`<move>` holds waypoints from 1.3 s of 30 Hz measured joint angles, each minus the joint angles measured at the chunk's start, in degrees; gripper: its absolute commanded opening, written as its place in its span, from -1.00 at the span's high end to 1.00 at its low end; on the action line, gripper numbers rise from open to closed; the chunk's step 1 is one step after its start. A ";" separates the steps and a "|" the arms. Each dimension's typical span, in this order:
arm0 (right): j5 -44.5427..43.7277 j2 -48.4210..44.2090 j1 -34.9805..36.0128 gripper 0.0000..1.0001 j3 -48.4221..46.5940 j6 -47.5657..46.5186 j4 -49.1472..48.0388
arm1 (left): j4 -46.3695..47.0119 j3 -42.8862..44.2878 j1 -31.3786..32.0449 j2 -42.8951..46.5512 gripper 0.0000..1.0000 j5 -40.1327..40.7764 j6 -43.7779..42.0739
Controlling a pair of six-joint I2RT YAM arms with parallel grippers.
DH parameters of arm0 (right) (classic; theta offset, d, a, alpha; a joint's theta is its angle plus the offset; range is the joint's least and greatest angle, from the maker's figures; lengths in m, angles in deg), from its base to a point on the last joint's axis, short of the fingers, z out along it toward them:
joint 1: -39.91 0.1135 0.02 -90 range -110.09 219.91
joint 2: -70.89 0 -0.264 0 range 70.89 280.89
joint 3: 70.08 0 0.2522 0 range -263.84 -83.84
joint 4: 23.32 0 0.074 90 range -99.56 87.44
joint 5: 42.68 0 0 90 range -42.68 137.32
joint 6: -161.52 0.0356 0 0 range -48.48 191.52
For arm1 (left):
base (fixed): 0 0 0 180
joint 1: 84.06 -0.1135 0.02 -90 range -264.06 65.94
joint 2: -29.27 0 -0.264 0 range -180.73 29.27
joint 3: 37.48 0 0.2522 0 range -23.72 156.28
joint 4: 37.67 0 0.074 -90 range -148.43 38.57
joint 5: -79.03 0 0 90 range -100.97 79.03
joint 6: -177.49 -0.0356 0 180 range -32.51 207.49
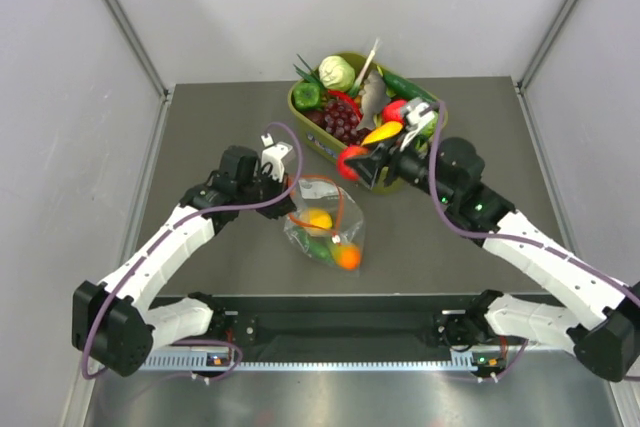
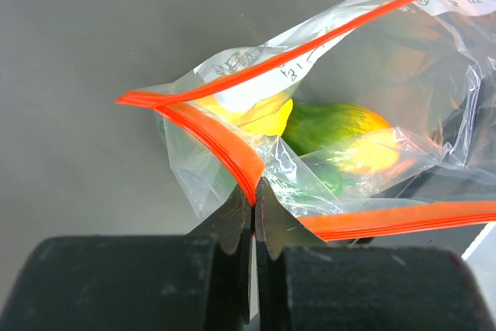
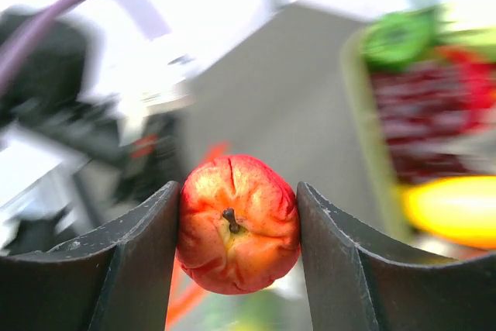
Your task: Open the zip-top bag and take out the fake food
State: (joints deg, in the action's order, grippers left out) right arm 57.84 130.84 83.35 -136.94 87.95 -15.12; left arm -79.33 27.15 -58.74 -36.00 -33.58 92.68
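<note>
Bag [image 2: 403, 60] zip strip [image 2: 225, 149] is pinched by clenched left gripper [image 2: 253, 191]. Red fruit [image 3: 236, 230] is grasped by right gripper [image 3: 238, 191], beside tub [image 1: 294, 100].

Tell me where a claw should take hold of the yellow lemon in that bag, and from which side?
Probably across the rounded middle of the lemon, coming in through the open mouth of the zip-top bag, on its far side. The left gripper pinches the zip strip, holding that mouth agape; elsewhere plastic covers it.

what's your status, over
Left tool shut on zip-top bag strip, mouth open. Right tool holds red fruit, outside the bag. Lemon and orange-and-green fruit inside. Nothing blocking.
</note>
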 measured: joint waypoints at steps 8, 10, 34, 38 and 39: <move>1.51 5.86 -16.09 0.18 -4.52 -1.70 0.26 | -0.07 0.00 -0.24 0.00 1.00 -0.02 0.00; 1.92 9.55 -18.84 0.18 -6.84 -1.88 -0.46 | -0.09 0.00 -0.33 0.00 1.00 -0.04 0.00; 6.21 47.43 -24.61 0.04 -35.10 -2.29 -6.03 | -0.17 0.00 -0.66 -1.11 1.00 -0.48 0.00; 6.38 50.31 -24.41 -0.19 -37.75 -2.47 -5.81 | -0.20 0.00 -0.66 -1.14 1.00 -0.50 0.00; 6.43 50.90 -24.22 -0.28 -38.10 -2.60 -5.68 | -0.20 0.00 -0.68 -1.14 1.00 -0.50 0.00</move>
State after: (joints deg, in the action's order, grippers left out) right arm 64.27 181.74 59.13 -175.04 85.35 -20.80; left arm -79.53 27.15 -59.41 -37.14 -34.09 92.68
